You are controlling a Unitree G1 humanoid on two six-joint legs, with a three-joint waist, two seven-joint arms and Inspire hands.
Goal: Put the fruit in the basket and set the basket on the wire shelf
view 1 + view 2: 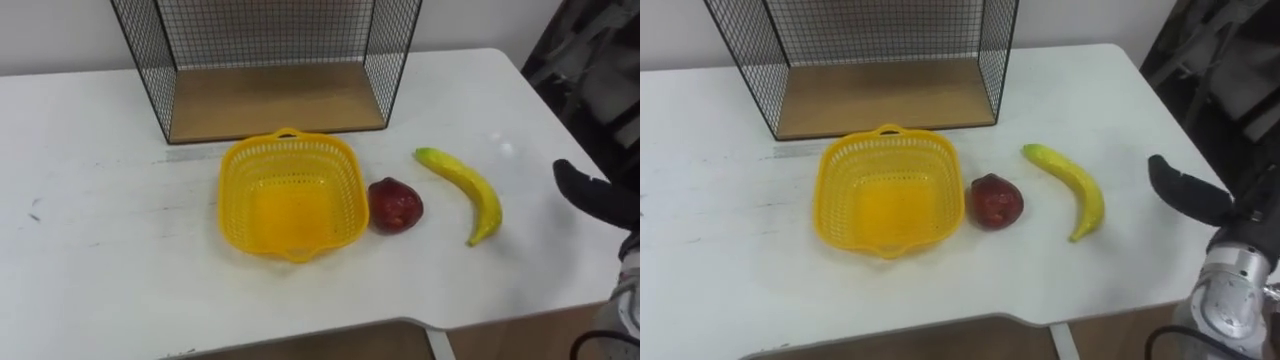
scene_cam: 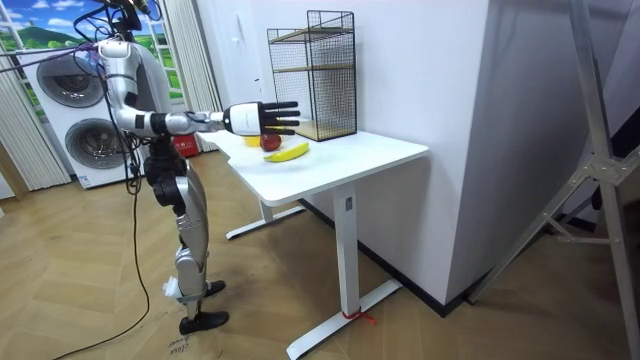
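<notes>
Left eye view: the basket sits on the worktop before the shelf. The red fruit lies just beside it and the banana farther right. The right hand is at the edge, holding nothing.
Room view: its fingers are straight and spread, above the fruit.
Right eye view: hand and banana are apart.

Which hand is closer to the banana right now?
Right. The open right hand hovers just right of the banana, near the table edge; the left hand is nowhere around it.

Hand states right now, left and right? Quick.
Left hand: cannot be told.
Right hand: open, fingers straight, holding nothing, to the right of the yellow banana, not touching it.
</notes>
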